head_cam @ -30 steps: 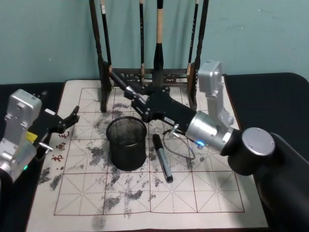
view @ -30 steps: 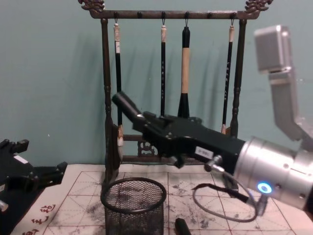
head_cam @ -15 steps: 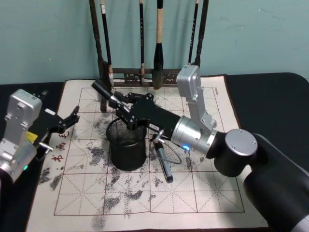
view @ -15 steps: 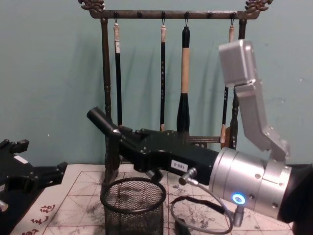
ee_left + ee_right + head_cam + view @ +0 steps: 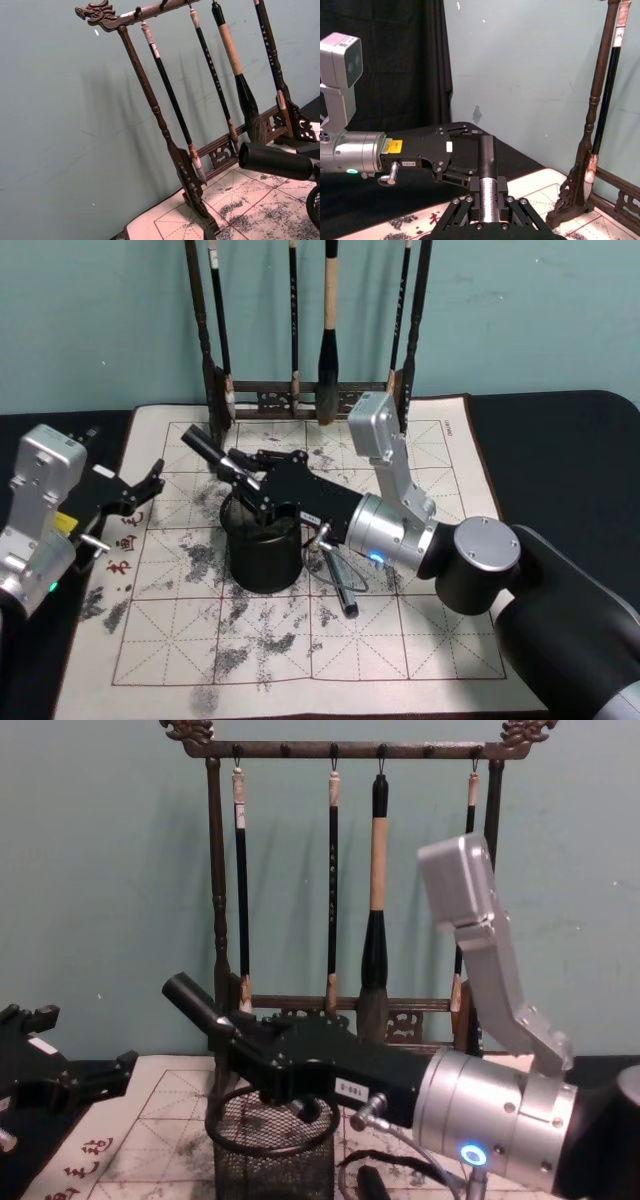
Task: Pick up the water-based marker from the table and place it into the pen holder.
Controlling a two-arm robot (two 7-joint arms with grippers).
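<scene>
My right gripper (image 5: pixel 243 476) is shut on a black water-based marker (image 5: pixel 205 449), which slants up and to the left. The gripper hangs just above the opening of the pen holder (image 5: pixel 262 552), a round black mesh cup on the mat. From the chest, the marker (image 5: pixel 190 999) sticks out past the holder's (image 5: pixel 272 1160) left rim, held by the right gripper (image 5: pixel 228 1026). The right wrist view looks along the marker (image 5: pixel 486 152) between the fingers. Its blunt end (image 5: pixel 274 161) enters the left wrist view. My left gripper (image 5: pixel 135 495) stays open at the mat's left edge.
A second black marker (image 5: pixel 338 585) lies on the ink-stained calligraphy mat (image 5: pixel 400 640) just right of the holder. A tall dark wooden brush rack (image 5: pixel 310 395) with hanging brushes stands along the back. Black cloth borders the mat on both sides.
My right gripper has carried the marker left and lower, from near the rack to just over the pen holder. The left arm has not moved.
</scene>
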